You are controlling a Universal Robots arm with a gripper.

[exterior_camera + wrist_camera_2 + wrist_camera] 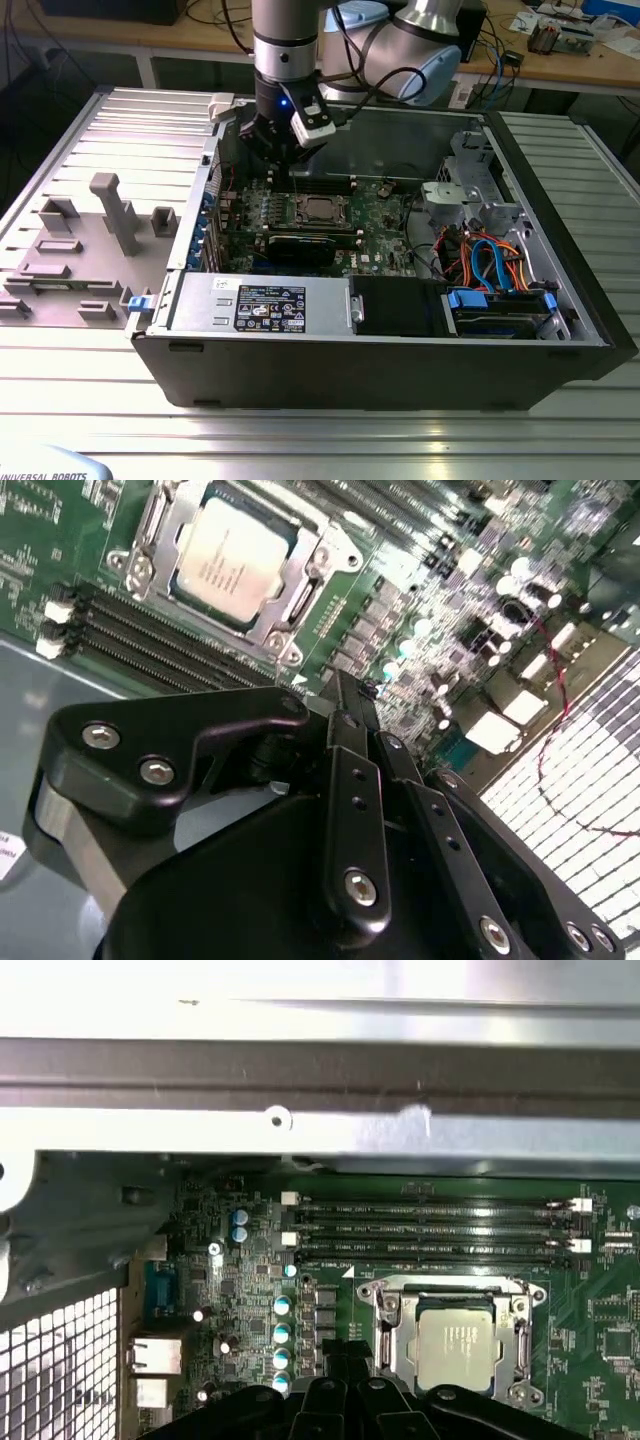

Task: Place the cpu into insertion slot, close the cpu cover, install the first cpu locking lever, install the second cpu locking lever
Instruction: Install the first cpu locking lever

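Chip [228, 557] seated in the socket [378, 1305] on the green board [610, 1330], silver frame plate [303, 590] lying down around it, metal top showing through the window, apparently to keep it pressed in place. Gripper [338, 695] hovering just beside the socket, over the small parts next to it, fingers drawn together on nothing. Locking levers hard to make out along the frame's edges; latched or loose, impossible to tell. Memory slots [440, 1230] beyond. Gripper tips in the exterior view lost against the dark case [380, 375].

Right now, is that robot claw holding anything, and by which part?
Nothing is held. The gripper hangs empty above the board, fingers together, and the cpu already sits in its socket under the metal cover.
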